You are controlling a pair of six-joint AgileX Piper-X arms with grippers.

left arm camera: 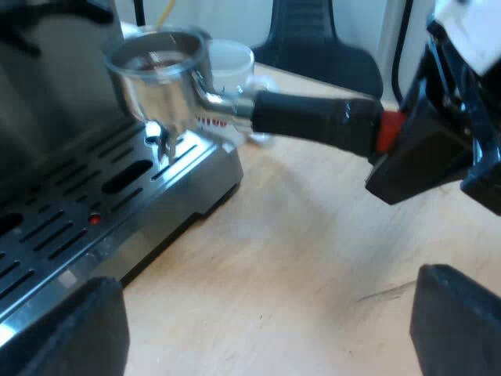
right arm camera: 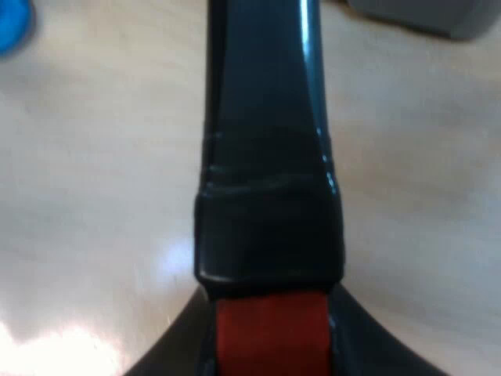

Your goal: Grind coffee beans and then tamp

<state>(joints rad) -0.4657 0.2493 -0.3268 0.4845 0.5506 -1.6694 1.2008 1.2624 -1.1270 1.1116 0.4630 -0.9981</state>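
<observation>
Honestly, right gripper (right arm camera: 270, 345) is clamped on the red end of the holder (left arm camera: 258, 106), basket hanging over the drip tray's (left arm camera: 117, 196) edge, left gripper (left arm camera: 266, 313) gaping empty above the counter (left arm camera: 313, 258), so tamping's surely not done yet, and grinding I can't tell.

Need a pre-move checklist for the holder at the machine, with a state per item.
1. Grip: right gripper shut on the red end of the metal holder: ok.
2. Pose: basket roughly level over the drip tray: ok.
3. Grounds in the basket: cannot tell.
4. Clearance between the basket and the measuring glass close behind it: cannot tell.
5. Free arm: left gripper open, holding nothing, over the table: ok.
</observation>
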